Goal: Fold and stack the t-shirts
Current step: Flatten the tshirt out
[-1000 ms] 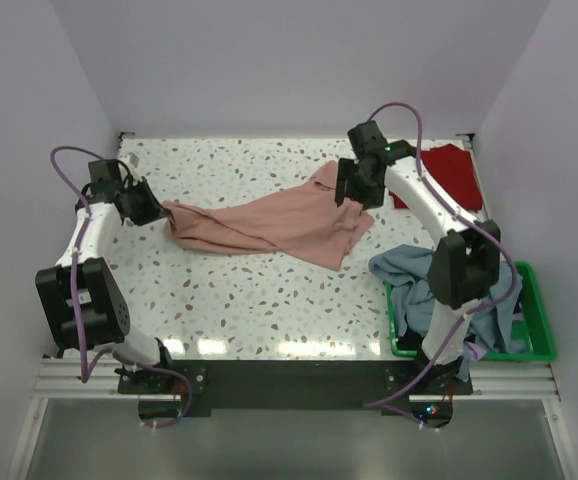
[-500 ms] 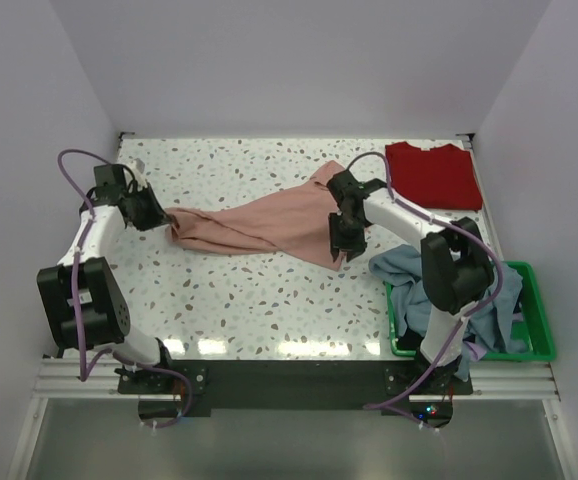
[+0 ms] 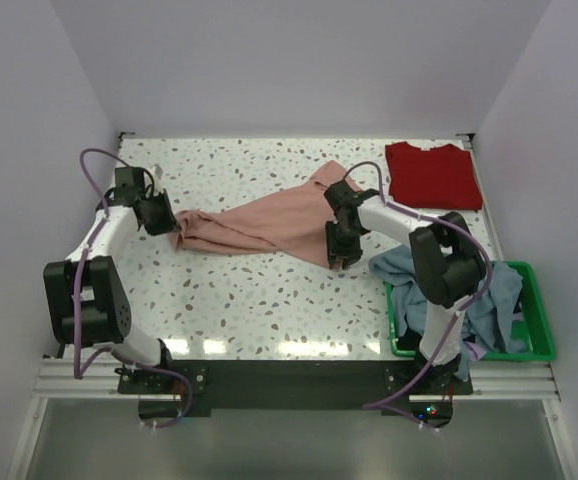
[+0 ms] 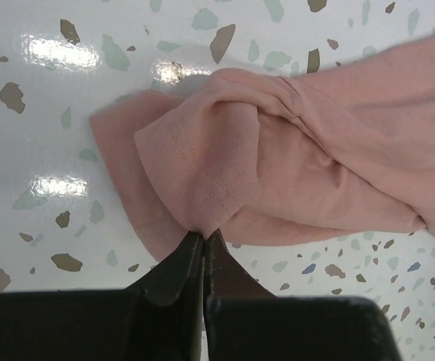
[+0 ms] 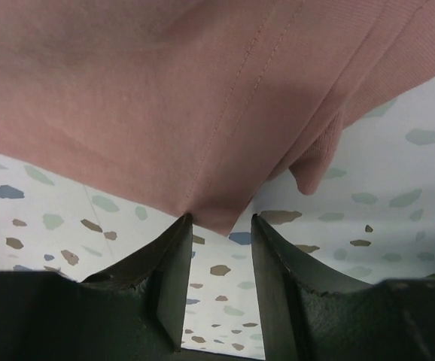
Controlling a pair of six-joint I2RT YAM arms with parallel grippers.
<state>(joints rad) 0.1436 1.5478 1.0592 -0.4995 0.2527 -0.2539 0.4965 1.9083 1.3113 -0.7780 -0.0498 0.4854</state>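
the left arm (image 3: 97, 235) reaches over the left side of the speckled desk (image 3: 249, 300). the left jaws are pressed together on a bunched fold at the left end of the pink shirt (image 3: 259, 225). in the left wrist view that fold (image 4: 202, 165) rises into the closed tips, and a flat flap of the same cloth lies on the desk beside it.

the pink shirt stretches as a long crumpled band across the middle of the desk, from the left jaws to the right jaws, with one point of cloth reaching toward the back wall.

the right arm (image 3: 409, 215) bends back to the shirt's right end. the right jaws stand partly apart at the near right hem (image 5: 202, 135). a corner of the hem dips between the tips, and bare desk shows through the gap, so the cloth is not pinched.

the red shirt (image 3: 431, 175) lies flat at the back right corner, well apart from the pink one. a blue-grey shirt (image 3: 404, 265) spills over the rim of the green basket (image 3: 537, 345) at the near right edge.
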